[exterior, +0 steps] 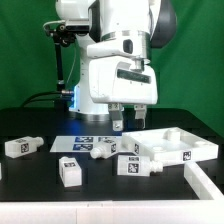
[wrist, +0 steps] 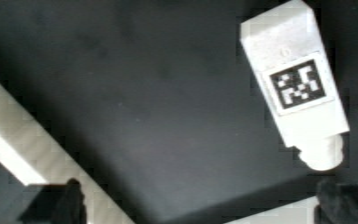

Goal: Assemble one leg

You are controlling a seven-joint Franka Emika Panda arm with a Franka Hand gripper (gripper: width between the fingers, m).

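Fingers [exterior: 119, 120] hang open and empty above the table [exterior: 35, 195], a leg [wrist: 297, 85] lying nearby.

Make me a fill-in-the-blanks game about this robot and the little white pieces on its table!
The table under the parts is coloured ____. The robot's two-finger gripper is open and holds ____. In the wrist view, the small white plastic blocky leg wears a black-and-white square ____.
Missing words: black; nothing; tag.
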